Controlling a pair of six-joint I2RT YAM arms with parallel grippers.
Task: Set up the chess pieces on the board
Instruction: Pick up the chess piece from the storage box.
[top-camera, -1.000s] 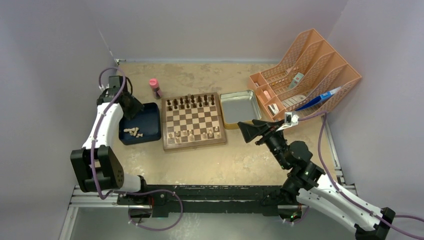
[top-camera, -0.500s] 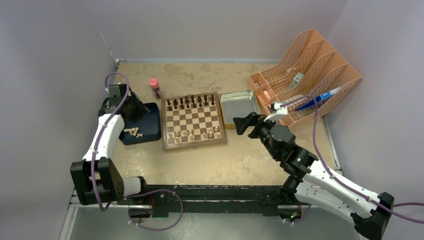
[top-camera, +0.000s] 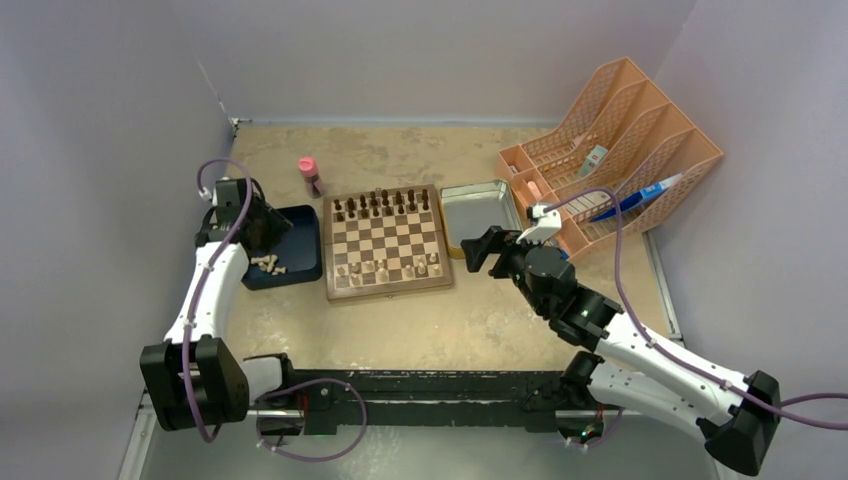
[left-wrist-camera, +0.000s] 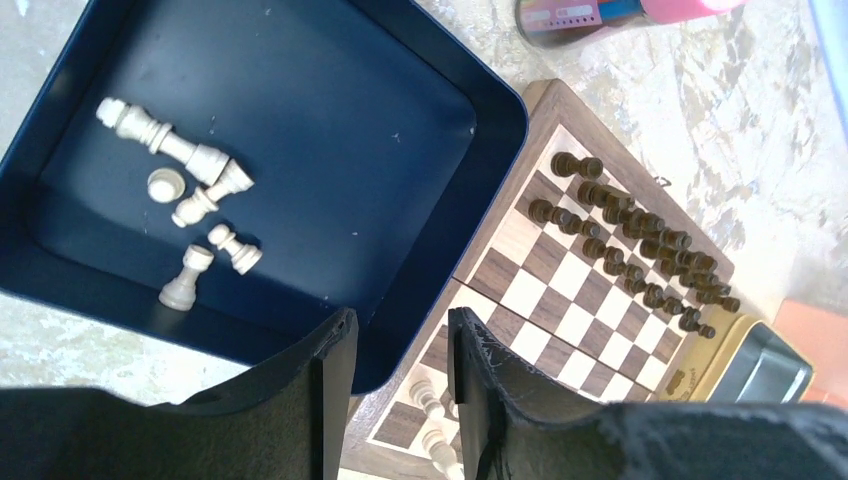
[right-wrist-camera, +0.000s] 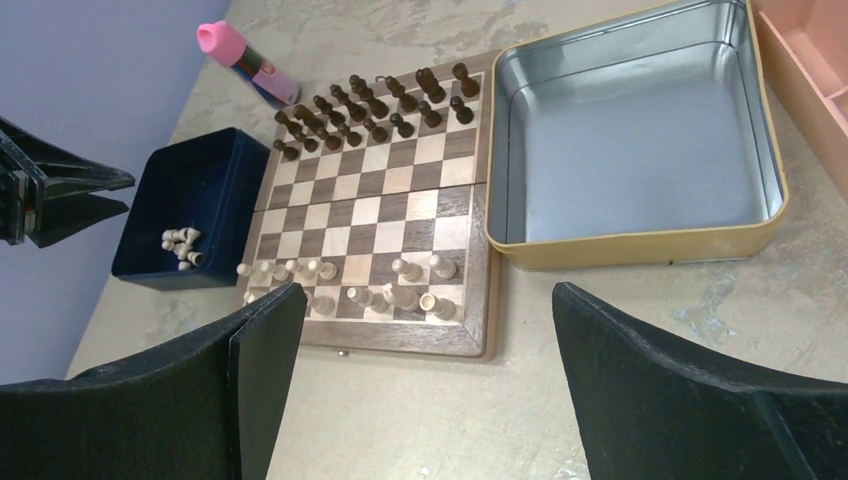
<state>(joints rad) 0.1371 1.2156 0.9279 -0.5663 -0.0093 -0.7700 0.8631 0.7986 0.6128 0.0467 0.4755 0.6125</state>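
Observation:
The board (top-camera: 385, 243) lies mid-table. Dark chess pieces (right-wrist-camera: 370, 110) fill its two far rows, and pale pieces (right-wrist-camera: 350, 285) stand in its two near rows. Several more pale pieces (left-wrist-camera: 190, 205) lie loose in the dark blue tray (top-camera: 300, 235) left of the board. My left gripper (left-wrist-camera: 400, 345) hangs over the tray's corner next to the board, partly open with nothing between its fingers. My right gripper (right-wrist-camera: 425, 295) is wide open and empty, above the table off the board's near right corner (top-camera: 478, 250).
An empty metal tin (top-camera: 482, 212) sits right of the board. A pink-capped bottle (top-camera: 310, 175) stands behind the tray. An orange file organizer (top-camera: 620, 140) with a blue pen fills the back right. Grey walls close in on the left, back and right.
My right arm has lowered its gripper a little and turned it, keeping it over about the same spot. My left gripper has shifted slightly back toward the near left over the tray.

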